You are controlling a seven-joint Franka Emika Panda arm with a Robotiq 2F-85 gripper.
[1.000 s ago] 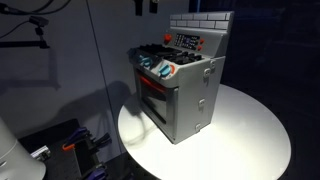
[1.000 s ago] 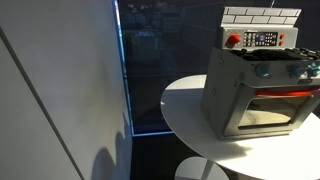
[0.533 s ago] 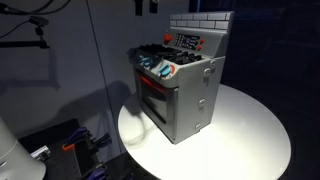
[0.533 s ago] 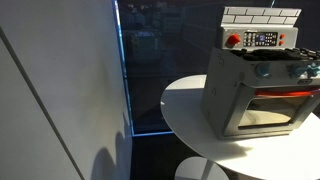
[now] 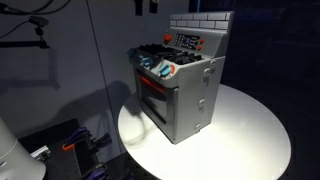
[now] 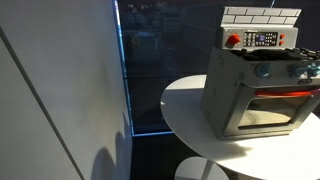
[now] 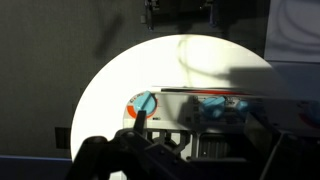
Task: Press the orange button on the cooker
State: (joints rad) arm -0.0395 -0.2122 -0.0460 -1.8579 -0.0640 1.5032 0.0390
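Observation:
The grey toy cooker (image 5: 185,90) stands on a round white table (image 5: 250,135) in both exterior views (image 6: 250,90). A red-orange round button (image 6: 234,40) sits at the end of the control panel under the brick-patterned back. In the wrist view I look down on the cooker's front (image 7: 200,125). It has an orange-and-blue knob (image 7: 141,104) and blue knobs (image 7: 215,108). My gripper (image 7: 190,158) shows there, as dark fingers spread wide at the bottom edge, open and empty above the cooker. The arm is partly in sight at the lower left of the first exterior view.
A white wall panel (image 6: 60,90) and a blue-lit glass pane (image 6: 150,70) stand beside the table (image 6: 185,105). Dark clamps lie on the arm's black stand beside the table. The room is dim.

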